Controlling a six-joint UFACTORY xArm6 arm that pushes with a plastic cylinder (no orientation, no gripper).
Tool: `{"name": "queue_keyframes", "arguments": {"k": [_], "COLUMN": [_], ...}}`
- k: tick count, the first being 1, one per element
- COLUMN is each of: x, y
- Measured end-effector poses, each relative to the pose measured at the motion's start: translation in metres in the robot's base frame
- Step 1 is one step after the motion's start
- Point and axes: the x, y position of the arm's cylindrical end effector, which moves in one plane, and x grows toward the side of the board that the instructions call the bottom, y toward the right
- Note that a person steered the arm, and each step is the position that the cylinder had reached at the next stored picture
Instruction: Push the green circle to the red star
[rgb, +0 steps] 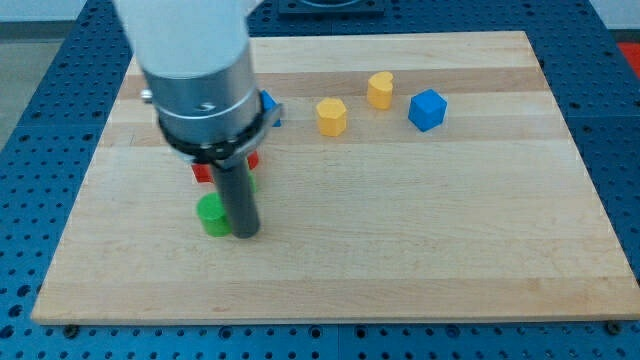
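Observation:
The green circle (211, 215) lies at the lower left of the wooden board. My tip (246, 234) rests on the board right against the circle's right side. A red block (203, 172), probably the red star, sits just above the green circle, mostly hidden behind my arm; another bit of red (253, 160) shows to the right of the rod. A sliver of a second green block (254, 184) shows right of the rod.
A blue block (268, 106) peeks from behind the arm. A yellow block (331, 116), a yellow heart-like block (379, 90) and a blue block (427, 109) lie in the upper middle. The board's bare edge (60, 290) is at the left.

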Motion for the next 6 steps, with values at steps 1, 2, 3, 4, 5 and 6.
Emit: {"name": "queue_keyframes", "arguments": {"k": [1,2,3,4,5,6], "x": [0.000,0.005,0.010,0.010,0.010,0.002], "y": [-0.022,-0.024,-0.055,-0.085,-0.090,-0.086]}}
